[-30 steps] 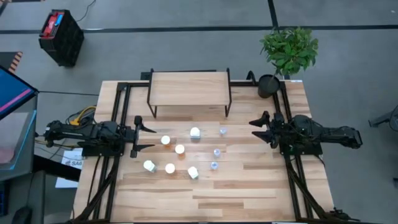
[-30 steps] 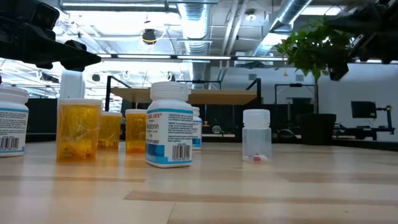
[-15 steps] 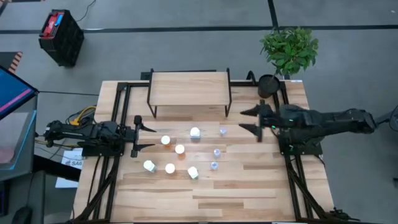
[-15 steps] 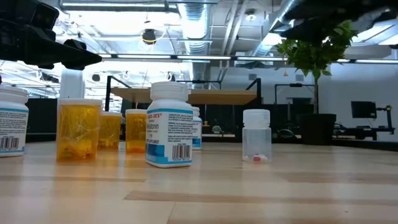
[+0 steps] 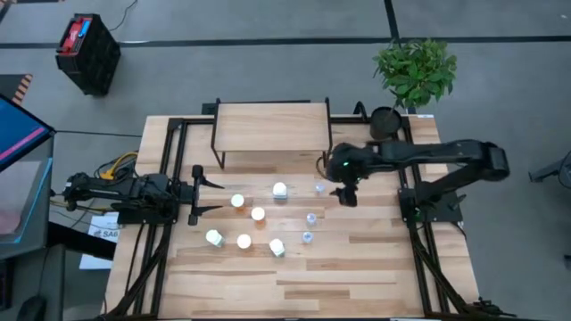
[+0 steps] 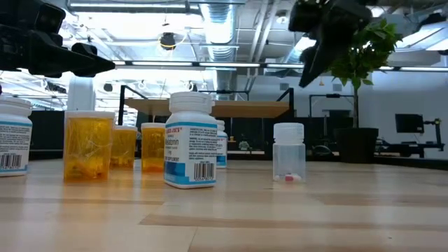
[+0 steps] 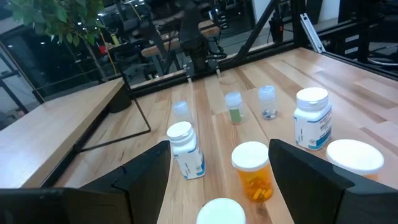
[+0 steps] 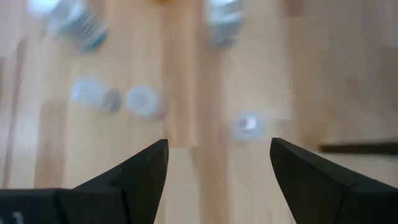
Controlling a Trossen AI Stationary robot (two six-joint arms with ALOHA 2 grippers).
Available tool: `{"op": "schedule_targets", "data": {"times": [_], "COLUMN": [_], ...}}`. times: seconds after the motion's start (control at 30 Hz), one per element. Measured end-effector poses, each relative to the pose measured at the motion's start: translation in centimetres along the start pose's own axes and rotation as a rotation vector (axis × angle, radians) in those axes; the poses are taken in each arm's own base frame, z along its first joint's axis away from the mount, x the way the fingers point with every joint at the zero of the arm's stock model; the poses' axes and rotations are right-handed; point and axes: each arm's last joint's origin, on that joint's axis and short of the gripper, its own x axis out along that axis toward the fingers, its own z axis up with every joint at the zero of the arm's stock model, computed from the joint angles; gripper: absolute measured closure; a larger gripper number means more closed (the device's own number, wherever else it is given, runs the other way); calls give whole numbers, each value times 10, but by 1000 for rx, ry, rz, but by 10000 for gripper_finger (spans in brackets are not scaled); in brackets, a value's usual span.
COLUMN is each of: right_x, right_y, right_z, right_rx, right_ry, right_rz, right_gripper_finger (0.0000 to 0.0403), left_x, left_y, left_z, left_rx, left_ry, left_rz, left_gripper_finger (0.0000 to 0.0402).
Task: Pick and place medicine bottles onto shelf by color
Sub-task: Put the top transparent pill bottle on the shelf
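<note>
So the right arm has swung in from the tabletop's right edge; its open, empty tool (image 5: 346,189) now hangs above the small clear bluish medicine bottles (image 5: 319,188) near the light wood shelf (image 5: 271,127). Looks like picking starts there. Left tool (image 5: 198,191) waits open at the left edge.

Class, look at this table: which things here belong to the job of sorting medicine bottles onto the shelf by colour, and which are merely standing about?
Belong to the job:
- white bottles
- orange bottles
- clear bottles
- shelf
- right gripper, open, above the clear bottles
- left gripper, open, waiting at the table's left

Just standing about:
- potted plant
- black crate on the floor
</note>
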Motion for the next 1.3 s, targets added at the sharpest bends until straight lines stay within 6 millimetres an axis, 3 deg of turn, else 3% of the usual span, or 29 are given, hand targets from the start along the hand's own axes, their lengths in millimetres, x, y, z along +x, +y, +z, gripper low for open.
{"op": "schedule_targets", "data": {"times": [0.4, 0.57, 1.3], "right_x": [65, 82, 109], "right_y": [-33, -41, -37], "right_z": [3, -2, -5], "right_rx": [44, 108, 110], "right_ry": [112, 172, 225], "right_rz": [-30, -34, -65], "right_gripper_finger": [97, 97, 97], "left_x": [0, 0, 0], "left_y": [0, 0, 0], "left_z": [0, 0, 0], "left_rx": [0, 0, -16], "left_ry": [0, 0, -1], "left_rz": [1, 2, 3], "left_gripper_finger": [140, 140, 140]}}
